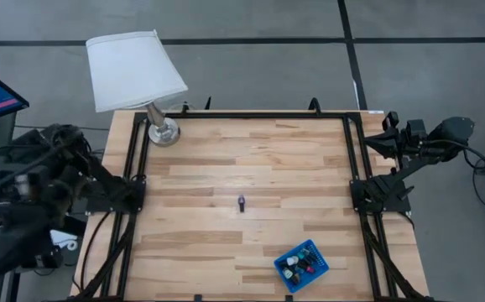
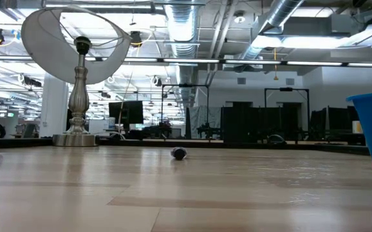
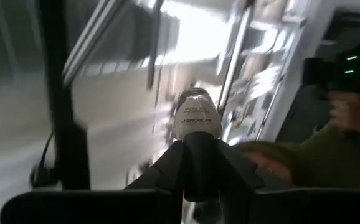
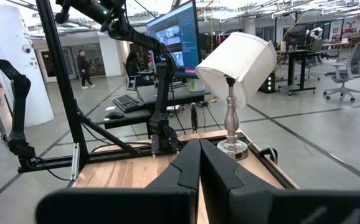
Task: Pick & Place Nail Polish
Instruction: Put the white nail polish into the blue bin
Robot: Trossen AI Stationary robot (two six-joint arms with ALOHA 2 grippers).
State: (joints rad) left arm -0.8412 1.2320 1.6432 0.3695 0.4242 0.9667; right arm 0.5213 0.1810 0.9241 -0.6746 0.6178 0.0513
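One small dark nail polish bottle [image 1: 241,203] lies on its side at the table's middle; it also shows in the low view [image 2: 179,153]. Several more bottles sit in a small blue tray [image 1: 317,252] near the front edge. My left gripper [image 3: 197,146] is off the table's left side, shut on a small bottle with a white printed body [image 3: 195,121] and a silvery end. The left arm [image 1: 58,168] is blurred in the high view. My right gripper [image 4: 198,148] is shut and empty, folded back past the table's right edge [image 1: 391,134]. My left gripper pinches the bottle's dark end [image 3: 198,171] between its two fingers. The white body and silvery end stick out forward past the fingertips, along the line of the fingers. The bottle is clear of the table.
A lamp with a white shade [image 1: 133,71] stands on its silver base [image 1: 164,132] at the far left corner. A black frame [image 1: 242,116] runs round the table. A person's olive sleeve [image 3: 317,162] shows beyond my left gripper, off the table's left side.
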